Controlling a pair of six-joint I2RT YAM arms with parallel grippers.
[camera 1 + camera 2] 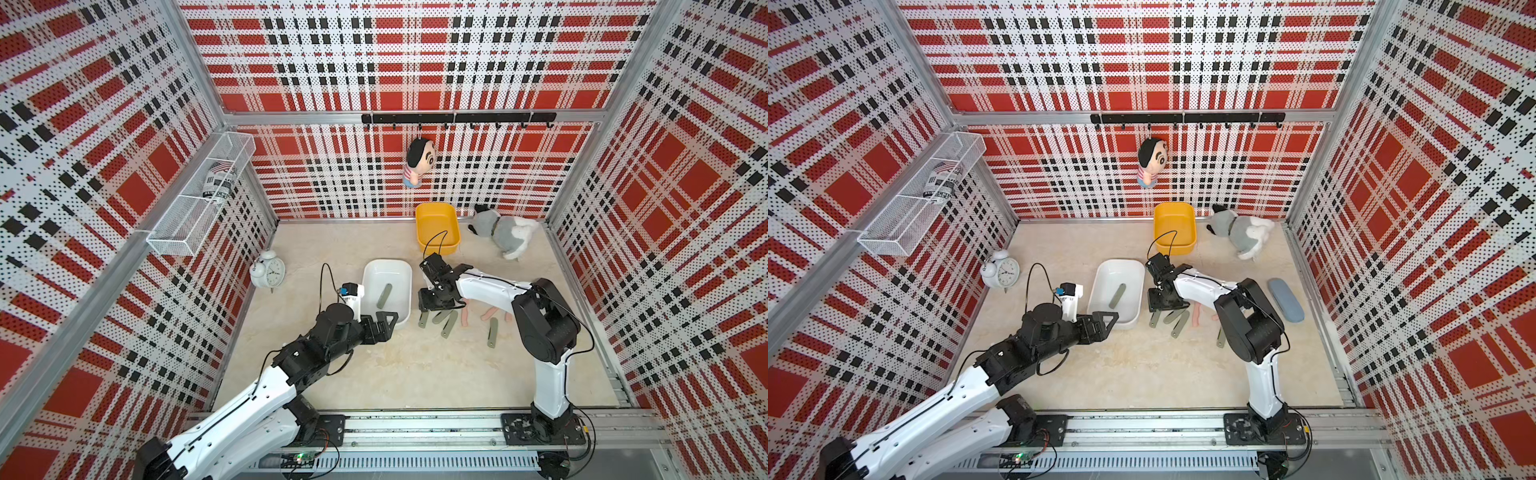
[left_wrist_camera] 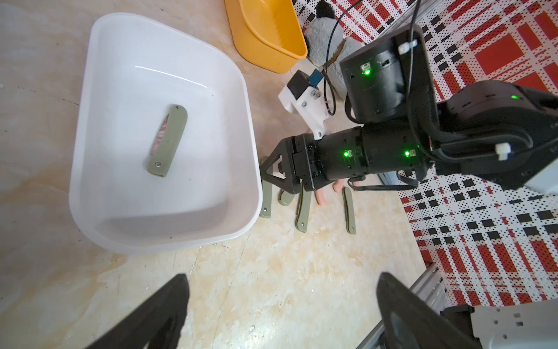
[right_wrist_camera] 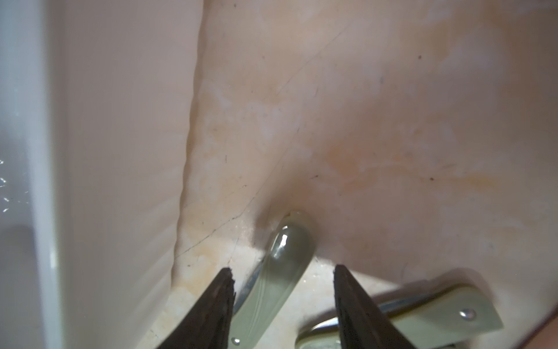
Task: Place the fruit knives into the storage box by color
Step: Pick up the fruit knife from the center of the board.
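A white storage box point(image 1: 390, 274) point(image 1: 1121, 268) point(image 2: 151, 75) holds one green fruit knife point(image 1: 385, 296) point(image 2: 167, 140). A yellow storage box point(image 1: 436, 226) point(image 2: 265, 33) stands behind it. Several green fruit knives point(image 1: 449, 324) point(image 1: 1180, 324) and pink fruit knives point(image 1: 464, 318) lie on the table right of the white box. My right gripper point(image 1: 432, 309) point(image 3: 282, 272) points down there, jaws open around one green knife point(image 3: 283, 266), with a gap on one side. My left gripper point(image 1: 384, 328) point(image 2: 282, 278) is open and empty by the white box's near corner.
An alarm clock point(image 1: 268, 272) stands left of the white box. A plush dog point(image 1: 505, 232) lies at the back right, and a grey-blue case point(image 1: 1285, 299) lies near the right wall. A wire basket point(image 1: 199, 195) hangs on the left wall and a doll point(image 1: 419, 162) on the back wall.
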